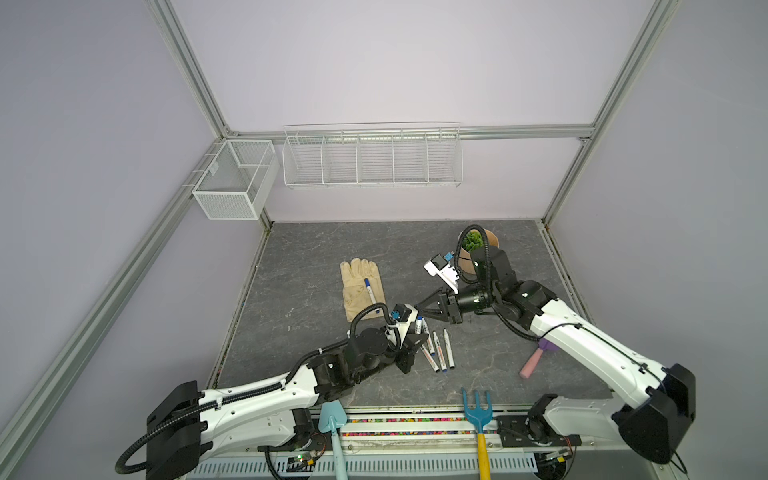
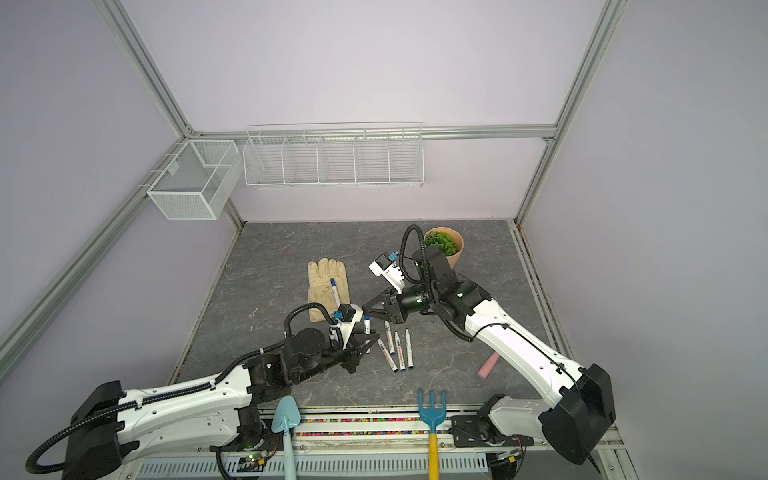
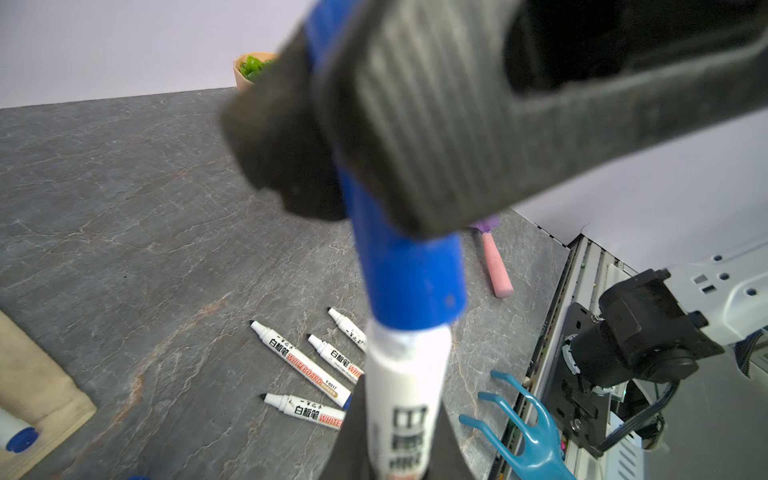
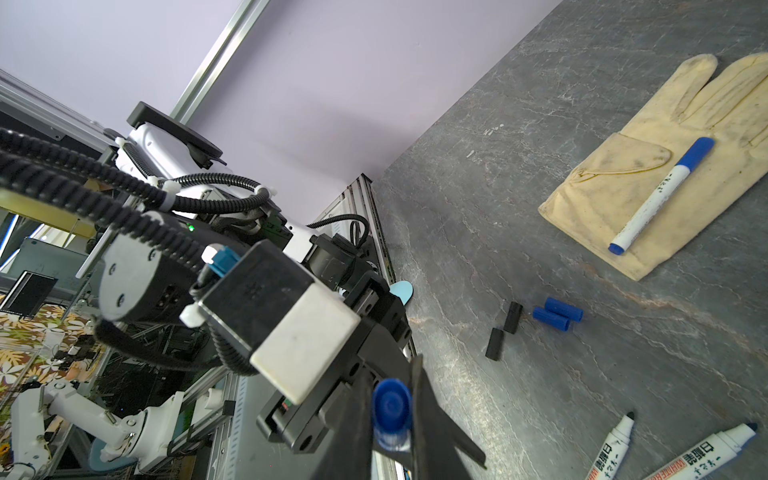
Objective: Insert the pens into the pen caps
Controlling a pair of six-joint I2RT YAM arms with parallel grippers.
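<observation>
Both arms bent inward, left claw (image 1: 417,336) and right claw (image 1: 417,309) clamped tight, tips almost together.

Bare tabletop (image 1: 299,266) left of the glove (image 1: 353,291); loose pens (image 1: 439,351), pink tool (image 1: 532,365) and plant pot (image 2: 456,251) rightward.

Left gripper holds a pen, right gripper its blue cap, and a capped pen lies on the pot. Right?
No: the capped pen lies on the glove, not the pot, as the right wrist view shows. The left gripper holds a pen, the right gripper its blue cap.
</observation>
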